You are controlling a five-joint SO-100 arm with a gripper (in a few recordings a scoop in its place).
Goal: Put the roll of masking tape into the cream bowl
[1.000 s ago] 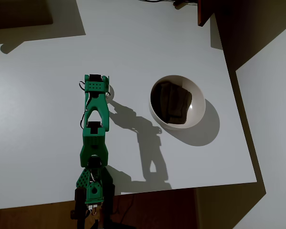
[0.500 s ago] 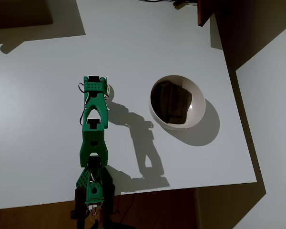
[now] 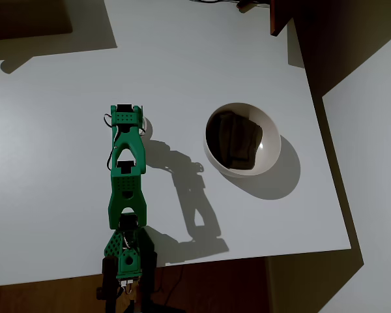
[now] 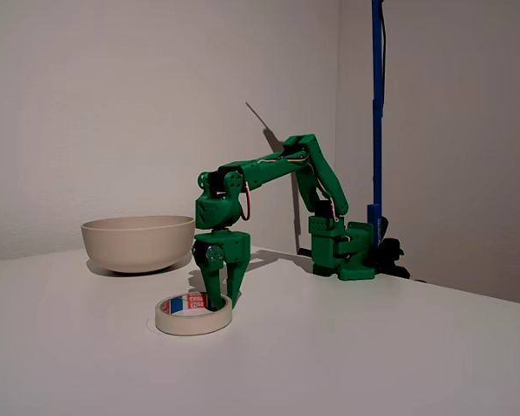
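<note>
White table [image 4: 399, 364], plain wall behind. From left in fixed view: cream bowl [image 4: 139, 242] stands apart from the rest, nothing visible inside in overhead view. Roll of masking tape [image 4: 193, 315] lies flat on table, nearer camera. Green gripper [image 4: 224, 295] points straight down at roll's far rim — fingers closed, one seemingly inside ring, one outside, rim pinched between. Arm base [image 4: 342, 250] at right. Judged stage: grasp just closed — lift, carry and drop into bowl all left.
</note>
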